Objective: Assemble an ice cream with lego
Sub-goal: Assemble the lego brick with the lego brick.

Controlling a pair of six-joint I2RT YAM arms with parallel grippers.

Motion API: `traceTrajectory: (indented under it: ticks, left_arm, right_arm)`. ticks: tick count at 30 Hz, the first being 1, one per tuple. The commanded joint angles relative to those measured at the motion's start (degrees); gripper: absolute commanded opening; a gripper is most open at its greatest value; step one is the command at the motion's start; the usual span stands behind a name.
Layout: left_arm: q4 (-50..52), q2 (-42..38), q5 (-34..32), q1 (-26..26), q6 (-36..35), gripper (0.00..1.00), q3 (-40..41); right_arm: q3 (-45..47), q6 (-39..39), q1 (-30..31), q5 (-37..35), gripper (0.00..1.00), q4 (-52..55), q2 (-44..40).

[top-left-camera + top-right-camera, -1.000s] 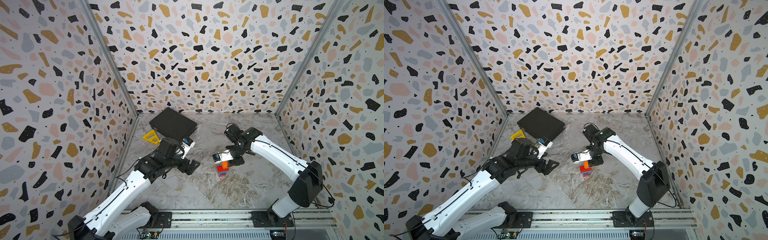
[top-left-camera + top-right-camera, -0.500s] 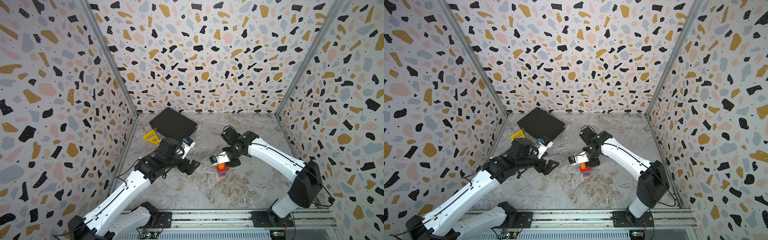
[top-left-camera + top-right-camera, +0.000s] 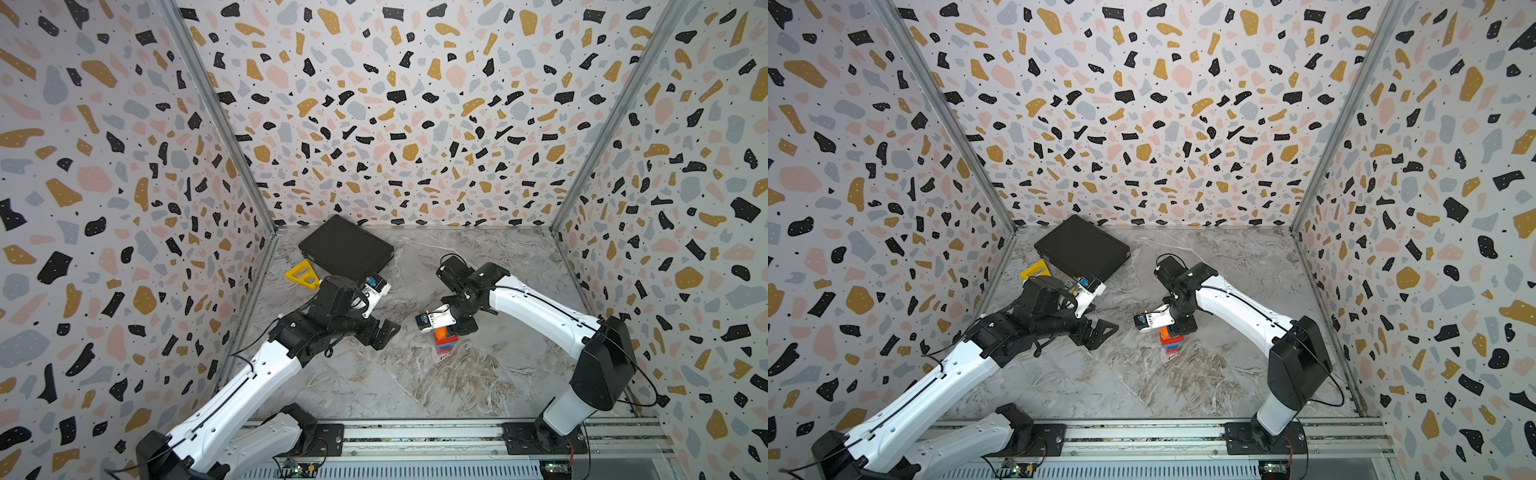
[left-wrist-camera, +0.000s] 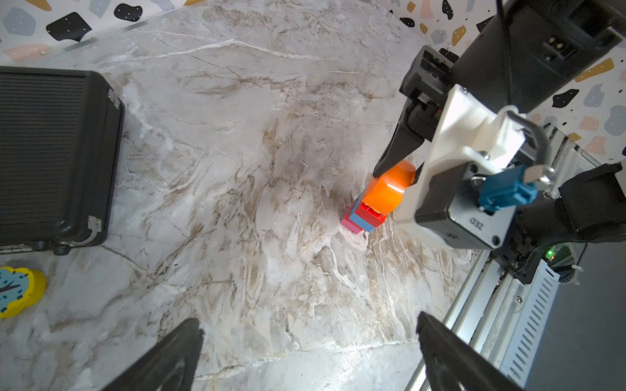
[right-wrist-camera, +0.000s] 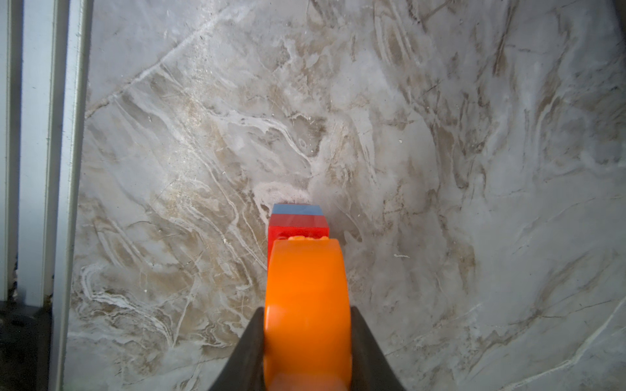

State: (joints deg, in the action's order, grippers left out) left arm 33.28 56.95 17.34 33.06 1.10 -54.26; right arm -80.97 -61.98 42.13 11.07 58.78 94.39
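Three walls (image 3: 395, 104) with a terrazzo pattern in black, ochre, pink and grey close the space, with metal posts (image 3: 242, 166) in the back corners. The counter (image 3: 395, 386) has a grey-beige marble surface; a metal rail (image 3: 415, 434) runs along its front

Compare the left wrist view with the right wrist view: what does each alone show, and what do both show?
Only the left wrist view: the black case, the yellow clock toy, the stack's pink brick. Only the right wrist view: both fingers of the right claw pinching the orange dome. Both: the dome, the red brick, the blue brick, the marble table.
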Motion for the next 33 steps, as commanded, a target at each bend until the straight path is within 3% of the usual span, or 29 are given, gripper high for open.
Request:
traceTrajectory:
  ticks: [1,33]
  left_arm:
    - [-1.6,-0.1,0.4,-0.4,-0.5,1.00,0.5]
    - [-1.5,0.4,1.1,-0.4,-0.4,0.99,0.3]
  right_arm:
    - [-1.5,0.8,0.5,-0.3,0.15,2.5,0.6]
    - [-3.8,3.4,0.9,0.5,0.16,4.7,2.1]
